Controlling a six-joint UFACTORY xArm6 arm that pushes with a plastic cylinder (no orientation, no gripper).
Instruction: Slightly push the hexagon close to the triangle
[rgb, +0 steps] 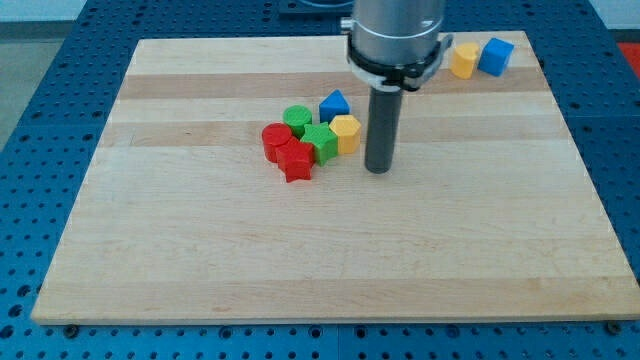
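Camera view: wooden board (200, 260) on blue perforated table (60, 90). Rod hanging from grey cylindrical mount (395, 35) at the view's top centre, my tip (377, 170) down on the board. No jaws or pads on this rig, just a plain rod end, so nothing spread, pressed or pinching.

Cluster of six blocks just to the view's left of my tip. Yellow hexagon (346, 132) on the cluster's right edge, nearest my tip: near it, up and to the view's left, small gap visible, not touching. Blue triangle (334, 103) directly above the hexagon toward the view's top, just beside it; contact or hairline gap, cannot tell. Green block (320, 142) touching the hexagon's left side, shape unclear. Second green block (297, 119) further up-left, roundish. Red cylinder-like block (276, 139) at the cluster's left edge, red star-like block (296, 162) below it, both packed tight against the greens.

Well apart, near the board's top right corner: yellow block (463, 60) and blue cube (496, 56), side by side, touching or nearly so.
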